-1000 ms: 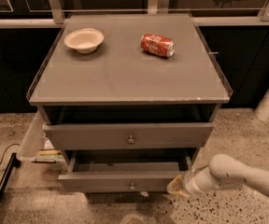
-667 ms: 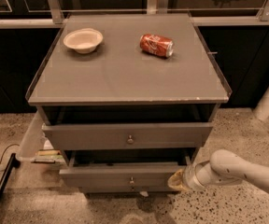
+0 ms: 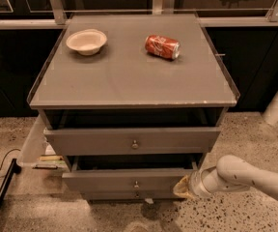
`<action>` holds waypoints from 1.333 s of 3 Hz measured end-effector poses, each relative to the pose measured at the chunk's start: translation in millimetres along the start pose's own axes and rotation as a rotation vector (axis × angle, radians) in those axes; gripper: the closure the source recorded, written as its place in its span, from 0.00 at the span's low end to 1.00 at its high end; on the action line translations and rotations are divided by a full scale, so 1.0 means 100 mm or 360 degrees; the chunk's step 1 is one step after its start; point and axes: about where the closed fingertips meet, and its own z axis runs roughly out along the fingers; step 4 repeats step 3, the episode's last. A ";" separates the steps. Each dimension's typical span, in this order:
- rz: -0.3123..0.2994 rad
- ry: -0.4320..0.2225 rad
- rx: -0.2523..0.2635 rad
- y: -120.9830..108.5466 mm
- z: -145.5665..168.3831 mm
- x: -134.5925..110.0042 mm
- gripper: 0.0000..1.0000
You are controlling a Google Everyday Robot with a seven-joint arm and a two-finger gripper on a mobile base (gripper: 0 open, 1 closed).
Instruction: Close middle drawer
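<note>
Grey wood makes up the whole cabinet [image 3: 129, 76], a squat square chest with a smooth top that has a faint sheen, standing on speckled stone floor [image 3: 255, 216]. The top drawer [image 3: 95, 140] stands a little proud of the carcass, with a dark gap above its front.

Below it, the middle drawer [image 3: 110, 181] is a wide shallow box with a flat, plain front. It is still partly out, but less than a second ago: the dark strip of its open inside has narrowed. The lowest drawer [image 3: 110, 195] now peeks out beneath it where the middle front hid it before. I take this to mean the push is working and the closing is well under way, though not finished (some shadowed opening remains).

The pale, rounded arm [image 3: 255, 178] comes in low from the right. Its gripper [image 3: 183, 187] sits at the right end of the middle drawer's front, apparently touching it and slightly further in than before. I cannot tell whether it is open or closed.

On top, well apart, sit a shallow cream bowl [image 3: 86, 41] and a red drinks can [image 3: 162, 47] lying on its side. Smallest is the round metal knob [image 3: 136, 183] at the centre of the middle front.
</note>
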 end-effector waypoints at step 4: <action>0.0000 0.0000 0.0000 0.00 0.00 0.00 0.00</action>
